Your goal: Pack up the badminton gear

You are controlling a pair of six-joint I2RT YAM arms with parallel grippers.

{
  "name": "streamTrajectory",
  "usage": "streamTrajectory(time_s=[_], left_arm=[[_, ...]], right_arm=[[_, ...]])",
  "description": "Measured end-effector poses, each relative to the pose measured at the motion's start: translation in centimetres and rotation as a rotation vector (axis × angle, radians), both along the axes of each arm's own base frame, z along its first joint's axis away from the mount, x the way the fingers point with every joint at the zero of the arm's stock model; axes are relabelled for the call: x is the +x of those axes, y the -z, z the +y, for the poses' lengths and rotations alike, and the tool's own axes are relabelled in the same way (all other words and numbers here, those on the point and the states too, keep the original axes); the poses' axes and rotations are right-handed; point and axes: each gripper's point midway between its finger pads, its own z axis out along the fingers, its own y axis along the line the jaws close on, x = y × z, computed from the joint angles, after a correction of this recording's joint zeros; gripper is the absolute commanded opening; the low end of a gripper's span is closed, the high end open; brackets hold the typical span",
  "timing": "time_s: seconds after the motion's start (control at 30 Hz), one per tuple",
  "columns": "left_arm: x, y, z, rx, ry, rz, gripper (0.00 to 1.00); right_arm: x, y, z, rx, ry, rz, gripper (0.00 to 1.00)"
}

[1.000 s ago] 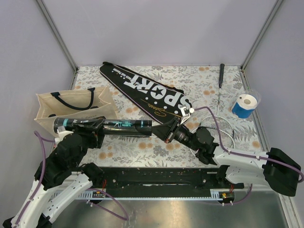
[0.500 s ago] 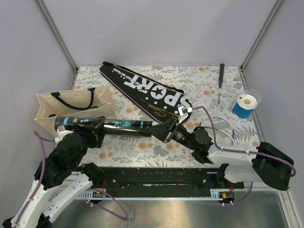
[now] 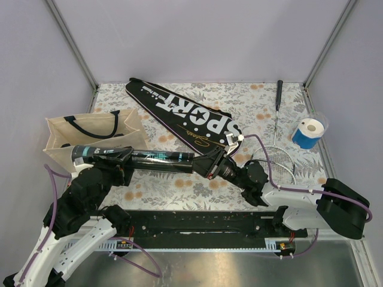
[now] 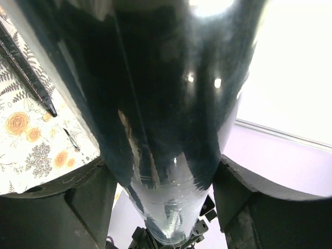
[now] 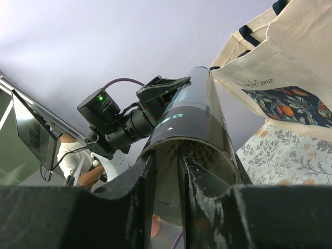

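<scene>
The long black tube with teal print (image 3: 157, 158) lies level above the table, its left end at the tote bag. My left gripper (image 3: 122, 160) is shut round its middle; in the left wrist view the tube (image 4: 171, 104) fills the gap between my fingers (image 4: 88, 207). My right gripper (image 3: 206, 164) is at the tube's open right end (image 5: 199, 116), fingers nearly closed on a whitish, netted shape that looks like a shuttlecock (image 5: 167, 176) in the mouth. The silver-framed racket (image 3: 279, 160) lies at the right. The black "SPORT" cover (image 3: 185, 113) lies behind.
A beige tote bag (image 3: 90, 133) with black handles stands at the left, also in the right wrist view (image 5: 290, 67). A blue and white roll (image 3: 309, 133) sits at the right edge. The floral cloth (image 3: 179, 185) covers the table.
My right gripper is still at the tube's open end. The tube's right end has risen slightly. The left gripper keeps its hold.
</scene>
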Motion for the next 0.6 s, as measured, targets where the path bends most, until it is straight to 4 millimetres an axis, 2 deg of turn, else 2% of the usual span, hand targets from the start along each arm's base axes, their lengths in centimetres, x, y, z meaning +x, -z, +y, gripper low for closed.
streamTrajectory(time_s=[0.07,0.3,0.47,0.6], left_arm=[[-0.1,0.0,-0.1,-0.002,0.005,-0.001,0.18],[-0.2,-0.2,-0.1,-0.011,0.01,-0.009,0.19],[-0.3,-0.1,0.1,-0.009,0.002,-0.01,0.19],[-0.3,0.1,0.2,-0.005,-0.002,-0.008,0.2]], right_arm=[[0.0,0.2,-0.2,0.001,0.001,0.011,0.34],[-0.3,-0.1,-2.9,0.001,0.059,0.077,0.65],[-0.6,-1.9,-6.1,0.028,0.129,0.093,0.66],[-0.2,-1.6,-8.2,0.009,0.212,0.111,0.68]])
